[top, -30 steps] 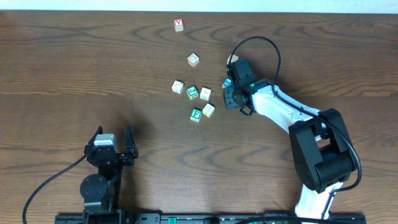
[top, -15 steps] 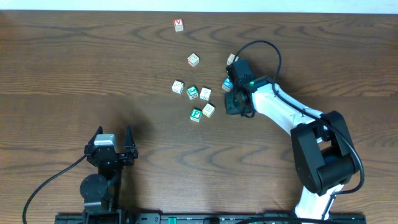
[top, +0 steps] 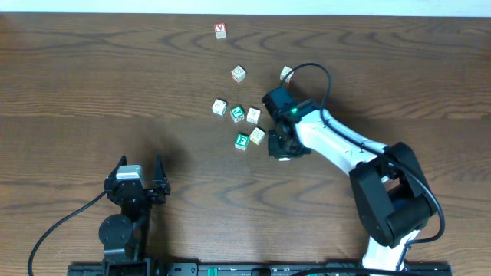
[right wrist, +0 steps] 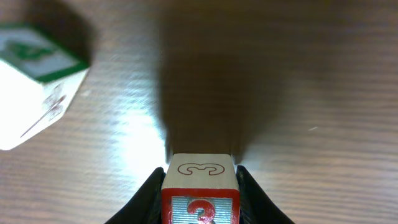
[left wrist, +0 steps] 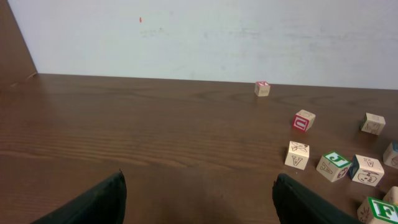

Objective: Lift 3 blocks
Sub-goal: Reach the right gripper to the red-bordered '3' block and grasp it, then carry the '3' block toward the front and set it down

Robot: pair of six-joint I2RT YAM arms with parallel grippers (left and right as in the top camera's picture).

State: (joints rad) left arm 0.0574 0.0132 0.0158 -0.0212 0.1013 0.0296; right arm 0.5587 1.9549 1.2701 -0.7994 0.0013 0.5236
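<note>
My right gripper (right wrist: 200, 182) is shut on the red-faced block with a "3" (right wrist: 200, 196), holding it over the wood with a dark shadow beyond it. In the overhead view that gripper (top: 280, 146) hides the block and sits just right of the pale block (top: 257, 136) and the green "F" block (top: 242, 141). A green-faced cube (right wrist: 37, 81) lies blurred at the upper left of the right wrist view. My left gripper (top: 140, 165) rests open and empty near the front left, far from the blocks. The "F" block (left wrist: 379, 211) shows at the left wrist view's right edge.
Other letter cubes lie scattered: a green "J" one (top: 238, 114), pale ones (top: 219, 107) (top: 253, 116) (top: 238, 73) (top: 286, 73), and a red-lettered one (top: 221, 30) near the table's far edge. The right arm (top: 337, 142) stretches across from the front right.
My right gripper has swung left and toward the front with the "3" block, from beside the blue cube to beside the pale block. The left arm has not moved.
</note>
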